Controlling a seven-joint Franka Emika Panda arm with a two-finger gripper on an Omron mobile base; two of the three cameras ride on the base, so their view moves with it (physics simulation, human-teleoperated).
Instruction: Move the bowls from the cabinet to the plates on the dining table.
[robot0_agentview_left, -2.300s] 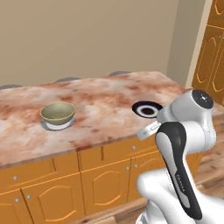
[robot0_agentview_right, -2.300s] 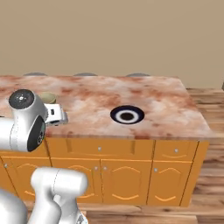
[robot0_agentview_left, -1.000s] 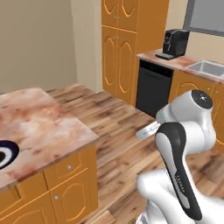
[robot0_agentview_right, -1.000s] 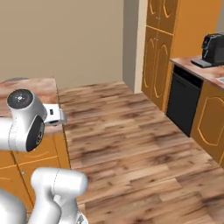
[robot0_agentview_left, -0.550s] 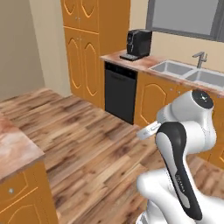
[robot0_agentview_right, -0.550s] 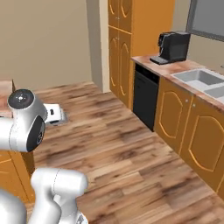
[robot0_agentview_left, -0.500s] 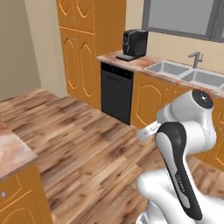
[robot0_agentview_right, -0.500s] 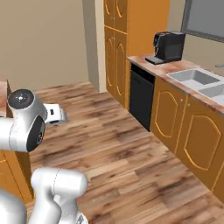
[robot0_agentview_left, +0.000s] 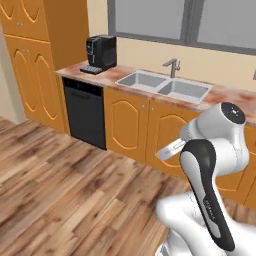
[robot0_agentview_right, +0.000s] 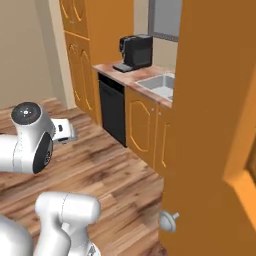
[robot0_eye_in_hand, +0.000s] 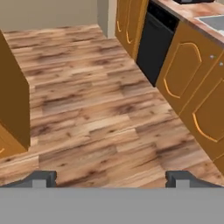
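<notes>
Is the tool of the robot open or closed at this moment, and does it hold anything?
Open and empty. In the hand view the tool has its two fingertips standing far apart, with only bare wooden floor between them.

A black coffee machine (robot0_agentview_left: 101, 54) stands on the marbled reddish counter (robot0_agentview_left: 108, 73), left of the steel double sink (robot0_agentview_left: 162, 85) set in it. Below the machine sits a black dishwasher front (robot0_agentview_left: 85, 112), with orange arched-panel cupboard doors (robot0_agentview_left: 127, 123) to its right, under the sink
</notes>
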